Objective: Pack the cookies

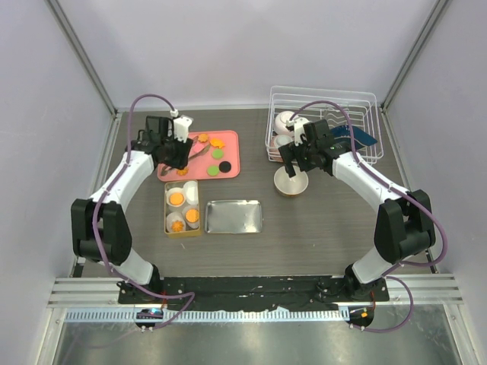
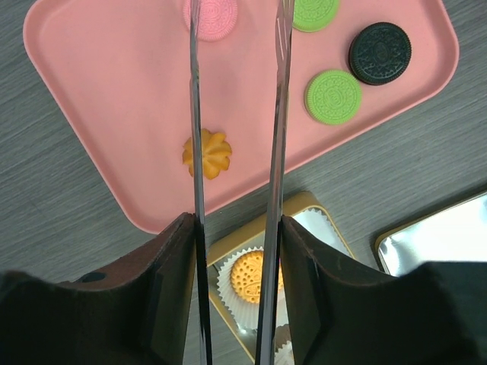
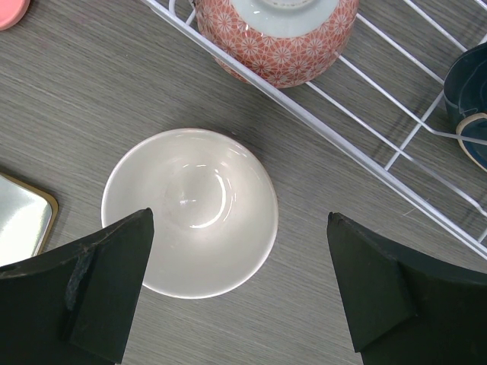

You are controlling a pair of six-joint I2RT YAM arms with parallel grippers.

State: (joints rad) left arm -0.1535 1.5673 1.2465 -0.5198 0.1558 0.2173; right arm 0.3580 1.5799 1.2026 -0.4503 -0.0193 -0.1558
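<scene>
Cookies lie on a pink tray (image 2: pixel 99 114): an orange flower cookie (image 2: pixel 207 154), a pink one (image 2: pixel 211 15), two green ones (image 2: pixel 333 96) and a black one (image 2: pixel 380 52). My left gripper (image 2: pixel 236 228) is part open around metal tongs (image 2: pixel 279 114), held above the tray's near edge; the orange flower cookie lies by the left blade. It also shows in the top view (image 1: pixel 176 152). A gold tin (image 1: pixel 183 208) holds white paper cups, three with orange cookies (image 1: pixel 176 198). My right gripper (image 3: pixel 240 219) is open and empty above a white bowl (image 3: pixel 189 211).
The tin's lid (image 1: pixel 234 217) lies right of the tin. A white wire dish rack (image 1: pixel 323 122) at the back right holds a red patterned bowl (image 3: pixel 278 30) and a dark blue cup (image 3: pixel 468 99). The white bowl stands just in front of the rack.
</scene>
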